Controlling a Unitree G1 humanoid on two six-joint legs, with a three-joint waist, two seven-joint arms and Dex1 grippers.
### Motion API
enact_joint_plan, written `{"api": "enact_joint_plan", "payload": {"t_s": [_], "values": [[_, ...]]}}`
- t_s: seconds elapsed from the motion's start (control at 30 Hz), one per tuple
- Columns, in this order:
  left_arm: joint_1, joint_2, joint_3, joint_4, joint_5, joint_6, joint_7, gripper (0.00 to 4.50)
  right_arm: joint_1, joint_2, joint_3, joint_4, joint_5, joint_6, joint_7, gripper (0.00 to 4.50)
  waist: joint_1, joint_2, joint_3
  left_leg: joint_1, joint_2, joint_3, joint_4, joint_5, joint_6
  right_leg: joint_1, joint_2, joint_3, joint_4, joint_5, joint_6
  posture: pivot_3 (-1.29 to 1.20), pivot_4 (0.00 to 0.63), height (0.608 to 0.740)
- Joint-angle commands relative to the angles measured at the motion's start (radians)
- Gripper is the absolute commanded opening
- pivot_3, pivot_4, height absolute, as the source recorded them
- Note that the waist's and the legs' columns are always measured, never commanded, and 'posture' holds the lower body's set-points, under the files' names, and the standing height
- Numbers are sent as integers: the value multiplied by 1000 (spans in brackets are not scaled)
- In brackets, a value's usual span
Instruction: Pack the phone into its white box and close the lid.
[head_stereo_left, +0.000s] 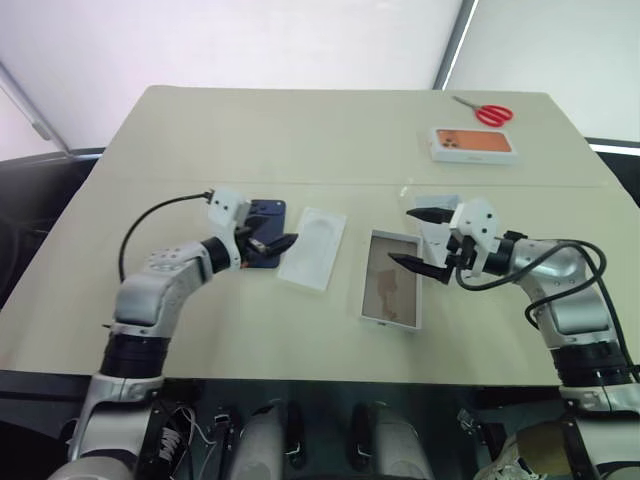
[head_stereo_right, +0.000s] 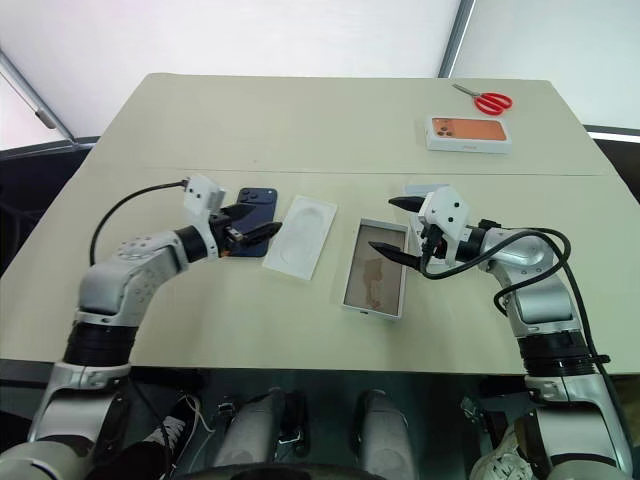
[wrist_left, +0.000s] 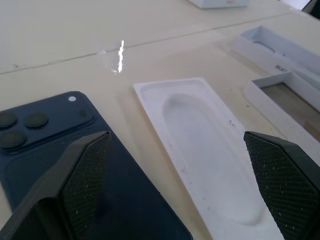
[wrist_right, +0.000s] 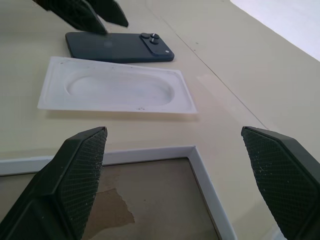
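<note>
Navy-blue phone (head_stereo_right: 254, 208) lies flat under the left pincer (head_stereo_right: 253, 231), whose fingers stand apart, empty.

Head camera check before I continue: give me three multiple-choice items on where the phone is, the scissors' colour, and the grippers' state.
1. The phone lies:
A. inside the white box
B. on the table, beside the white insert
C. in the right gripper

2. The scissors have handles that are:
A. red
B. blue
C. black

3. The left gripper is:
A. shut on the phone
B. open above the phone
C. shut, empty

Key: 1 B, it lies flat next to the insert; 2 A, red loops at the far edge; 3 B, its fingers stand spread, holding nothing.
</note>
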Motion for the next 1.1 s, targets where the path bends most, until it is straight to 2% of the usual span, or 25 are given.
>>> {"api": "enact_joint_plan", "payload": {"t_s": [0.03, 0.2, 0.53, 0.93, 1.1], "values": [[-83, -46, 13, 66, -17, 47, 11, 4481, -4, 0, -25, -23, 3, -16, -19, 4498, 0, 0, 0, 0, 0, 0, 0, 0, 0, 0, 0, 0, 0, 0, 0, 0, 150, 738], [-193, -102, 70, 187, -74, 185, 19, 4481, 4, -6, -32, -25, 2, -20, -30, 4498, -2, 0, 0, 0, 0, 0, 1, 0, 0, 0, 0, 0, 1, 0, 0, 0, 150, 738], [-286, -123, 84, 268, -82, 360, 43, 4481, 0, -6, -36, -16, -2, -33, -58, 4498, -1, 0, 0, 0, 0, 0, 1, 0, 0, 0, 0, 0, 1, 0, 1, 0, 150, 738], [-328, -72, 127, 263, -66, 355, 60, 4481, -3, -2, -29, -11, 0, -39, -67, 4498, -3, -1, 0, 0, 0, -1, 1, 0, 0, 0, 0, 0, 1, 0, 1, 0, 150, 738], [-309, -68, 92, 257, -63, 384, 50, 4481, -17, 0, -26, -4, -1, -40, -68, 4498, -2, -1, 0, 0, 0, -1, 1, 0, 0, 0, 0, 0, 1, 0, 1, 0, 150, 738]]}}
